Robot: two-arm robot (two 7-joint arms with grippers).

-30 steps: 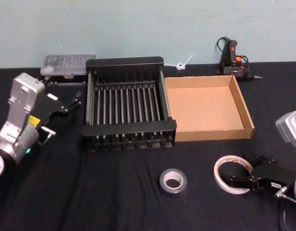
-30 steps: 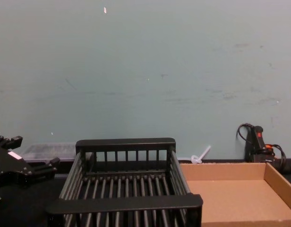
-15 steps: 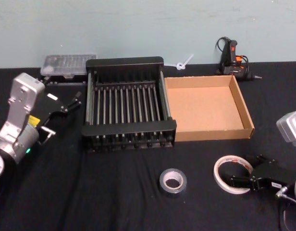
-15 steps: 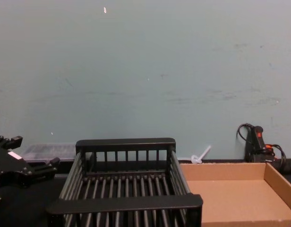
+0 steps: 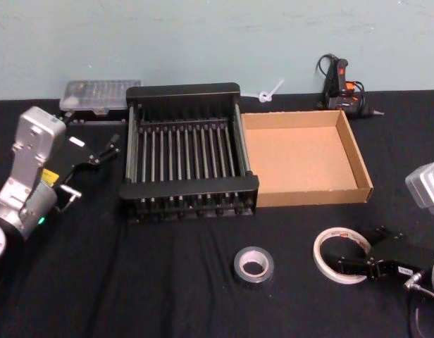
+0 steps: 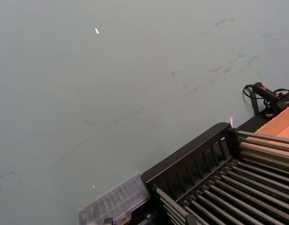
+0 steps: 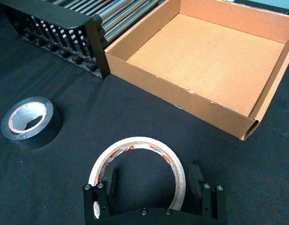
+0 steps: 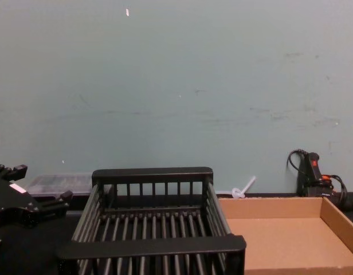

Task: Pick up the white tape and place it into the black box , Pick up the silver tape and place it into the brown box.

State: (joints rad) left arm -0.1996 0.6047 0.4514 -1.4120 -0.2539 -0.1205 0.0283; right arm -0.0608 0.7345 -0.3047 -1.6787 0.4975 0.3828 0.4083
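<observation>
Step in hand: the first pick, by my reading. The right end effector (image 7: 151, 180) sits low on the surface (image 5: 168, 282) at the lower right of the head view, fingers spread wide on either side of the white tape (image 7: 137, 164), not yet closed on it.
White tape: lies flat at the lower right of the head view, near the front wall of the brown box (image 5: 358, 165). In the right wrist view the near arc of the ring sits between the two open fingers (image 7: 196, 180).
Silver tape (image 5: 253, 265): flat on the surface at lower centre of the head view, well apart from the white ring and untouched.
Black box (image 5: 189, 186): centre of the head view, touching or just beside the brown box on its right; both hold nothing.
Left end effector (image 5: 90, 156): parked at the left of the head view beside the black box, fingers apart, holding nothing.
Next move, as a judgement: close across the thin ring wall, lift clear, carry up and left over the brown box's front corner to the black box. The thin ring may flex or slip if gripped off-centre.
Writing: red-orange print shows on the white tape's inner core, too small to read. No other legible label.
</observation>
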